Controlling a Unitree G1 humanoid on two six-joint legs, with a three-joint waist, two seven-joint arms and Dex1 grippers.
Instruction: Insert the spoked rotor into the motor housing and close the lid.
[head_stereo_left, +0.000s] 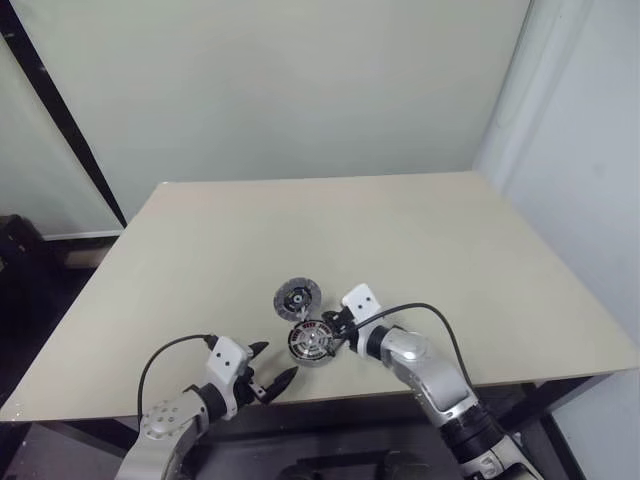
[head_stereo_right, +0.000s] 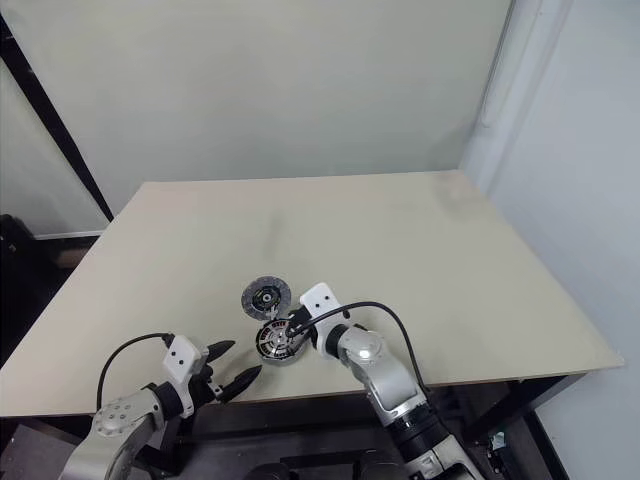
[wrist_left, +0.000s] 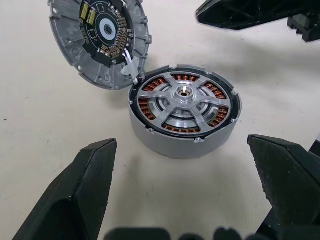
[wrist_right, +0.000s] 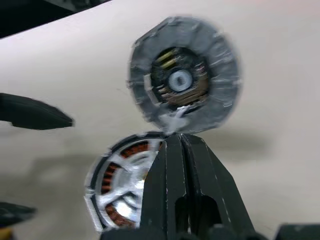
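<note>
Rotor (wrist_left: 184, 102): sitting inside housing (wrist_left: 185, 131).
Lid (wrist_left: 100, 40): lying open, touching housing at eleven o'clock.
Right claw (wrist_right: 176, 142): pinching shut, seemingly empty, over housing.
Left claw (head_stereo_left: 272, 366): gaping wide.

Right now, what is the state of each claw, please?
Left claw: open, holding nothing, near the table edge.
Right claw: closed, empty, tips over the motor housing.
</note>
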